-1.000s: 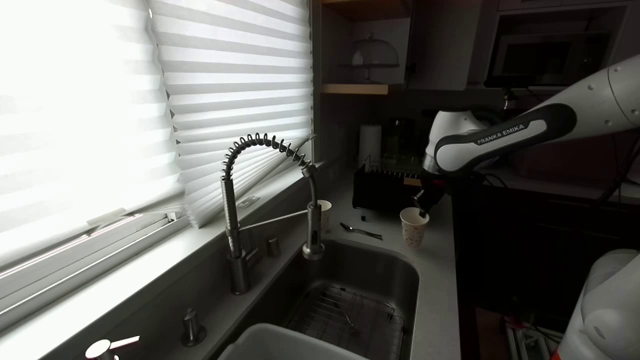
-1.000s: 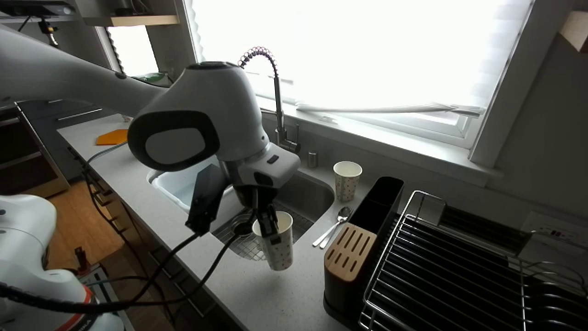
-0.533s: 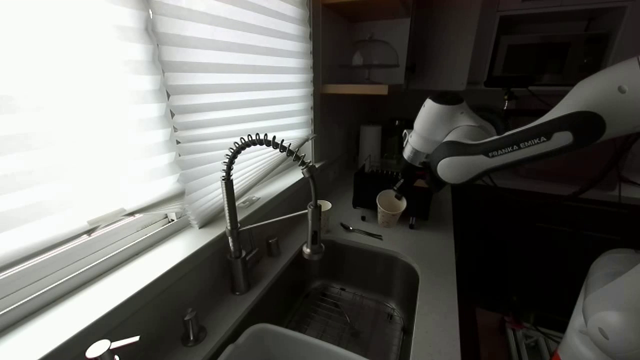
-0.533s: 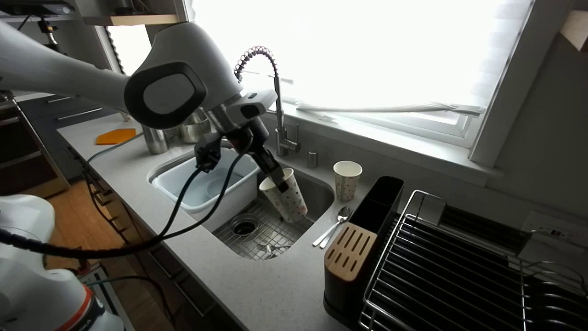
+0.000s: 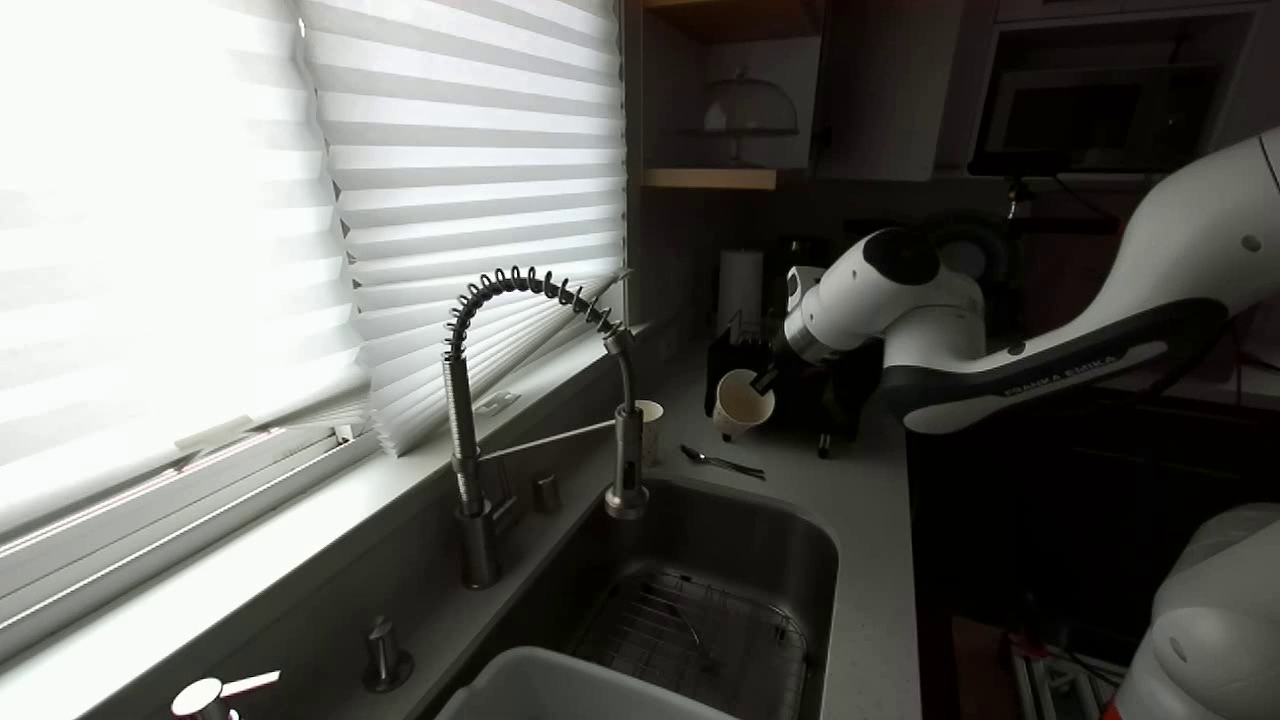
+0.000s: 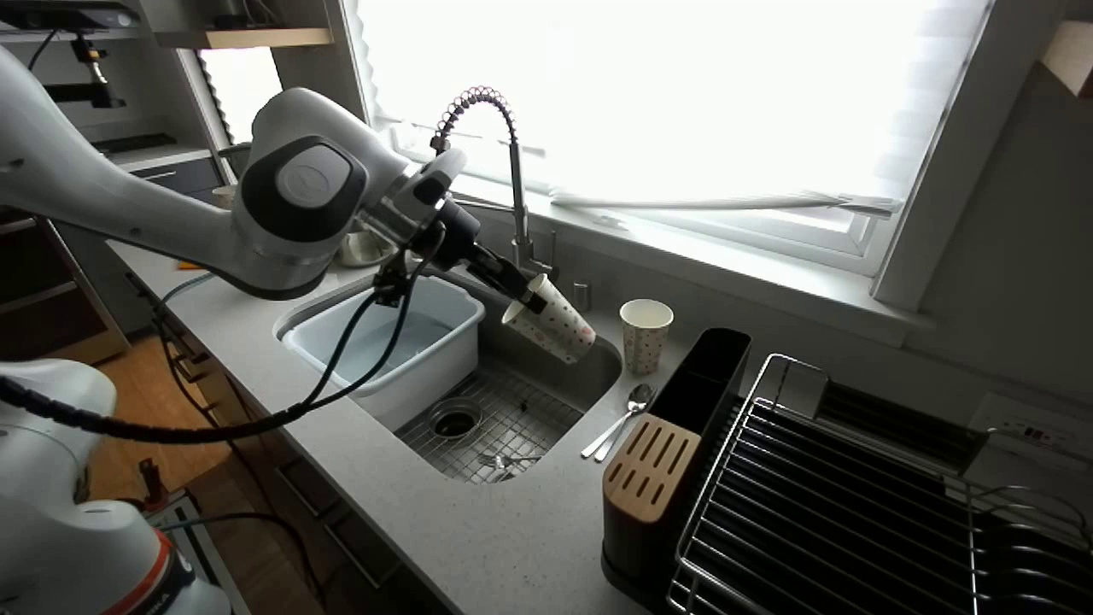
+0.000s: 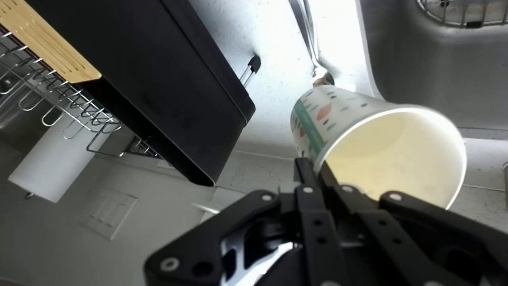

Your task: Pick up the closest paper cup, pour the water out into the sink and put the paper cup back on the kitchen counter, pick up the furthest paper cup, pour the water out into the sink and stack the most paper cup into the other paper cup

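"How far along is the robot (image 6: 282, 243)?"

"Probably at the first pour, and only partway through it. Its jaws are pinched narrow on the rim of one paper cup (image 6: 559, 326), which hangs in the air, tilted, its mouth towards the sink (image 5: 740, 535)."

"Any water running?"

"No stream shows. The mouth seems to sit higher than the base, so the cup likely needs more tipping. No water shows inside it, though."

"And the other cup (image 6: 646, 342)?"

"Upright by the back edge of the tabletop (image 6: 495, 530), near a spoon (image 6: 639, 396) and apart from the held one. Being farther from the robot, it is likely meant for later."

"So what is left?"

"Finishing this pour, setting the cup down, perhaps nearer the front edge, then emptying the other. Stacking comes last and is not done."
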{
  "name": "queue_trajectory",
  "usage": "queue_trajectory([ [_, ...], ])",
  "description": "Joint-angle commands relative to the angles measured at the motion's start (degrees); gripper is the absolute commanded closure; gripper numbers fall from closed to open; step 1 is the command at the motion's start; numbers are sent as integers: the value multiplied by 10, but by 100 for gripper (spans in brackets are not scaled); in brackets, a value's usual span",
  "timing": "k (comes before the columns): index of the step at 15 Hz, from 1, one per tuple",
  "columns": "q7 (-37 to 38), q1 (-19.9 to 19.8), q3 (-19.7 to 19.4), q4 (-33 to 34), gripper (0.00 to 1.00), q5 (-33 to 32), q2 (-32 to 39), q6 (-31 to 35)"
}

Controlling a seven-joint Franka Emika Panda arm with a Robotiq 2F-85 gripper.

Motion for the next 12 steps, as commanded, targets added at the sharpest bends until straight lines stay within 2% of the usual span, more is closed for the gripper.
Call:
queue_trajectory([
  [1,104,-71,51,-21,99,-111,-24,54],
  [6,247,-141,101,-21,99,-252,-50,98],
  [12,443,-184,139,-8,99,-434,-87,134],
])
